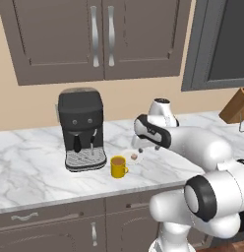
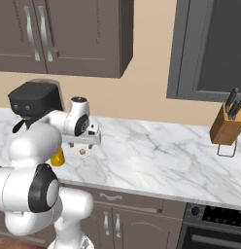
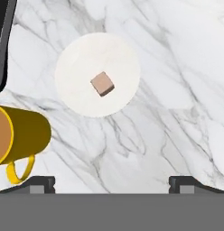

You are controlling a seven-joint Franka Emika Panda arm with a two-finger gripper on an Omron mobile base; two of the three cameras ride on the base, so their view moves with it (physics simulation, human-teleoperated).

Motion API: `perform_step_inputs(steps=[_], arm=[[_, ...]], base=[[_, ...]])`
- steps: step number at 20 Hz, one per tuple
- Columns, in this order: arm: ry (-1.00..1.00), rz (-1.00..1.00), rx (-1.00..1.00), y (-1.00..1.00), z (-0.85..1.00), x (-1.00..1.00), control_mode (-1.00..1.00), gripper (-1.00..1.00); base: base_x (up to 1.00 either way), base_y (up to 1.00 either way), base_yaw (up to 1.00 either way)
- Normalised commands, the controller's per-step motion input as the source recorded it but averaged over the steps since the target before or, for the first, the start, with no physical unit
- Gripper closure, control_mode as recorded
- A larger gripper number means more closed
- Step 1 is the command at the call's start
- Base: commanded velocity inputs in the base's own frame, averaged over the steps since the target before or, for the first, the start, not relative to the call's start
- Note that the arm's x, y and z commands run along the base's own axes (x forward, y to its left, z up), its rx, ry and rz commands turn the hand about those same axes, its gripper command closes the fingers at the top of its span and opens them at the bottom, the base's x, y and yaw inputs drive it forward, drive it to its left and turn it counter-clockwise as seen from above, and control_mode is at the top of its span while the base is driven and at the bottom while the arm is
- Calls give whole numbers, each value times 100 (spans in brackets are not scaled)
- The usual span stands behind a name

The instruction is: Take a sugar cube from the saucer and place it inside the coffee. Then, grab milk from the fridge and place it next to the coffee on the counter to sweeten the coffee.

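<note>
You had nothing done: sugar cube [image 3: 102, 84] lay on its saucer [image 3: 77, 58] beside the coffee [image 3: 21, 135], fingers [image 3: 39, 184] spread wide and empty, milk unfetched.

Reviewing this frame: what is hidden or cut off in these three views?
- Mug: right base view, partly behind the arm; hand view, cut by the left edge.
- Saucer: left base view, partly covered by the gripper.
- Coffee machine: right base view, lower part behind the arm.
- Knife block: left base view, cut by the right edge.
</note>
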Motion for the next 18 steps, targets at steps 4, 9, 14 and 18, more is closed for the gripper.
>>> perform_step_inputs(steps=[4,9,14,18], arm=[[0,11,0,15,-23,29,-100,-100],[0,8,0,11,-34,29,-100,-100],[0,5,0,5,-32,27,-100,-100],[0,5,0,4,-25,17,-100,-100]], base=[[0,0,0],[0,0,0],[0,0,0],[0,0,0]])
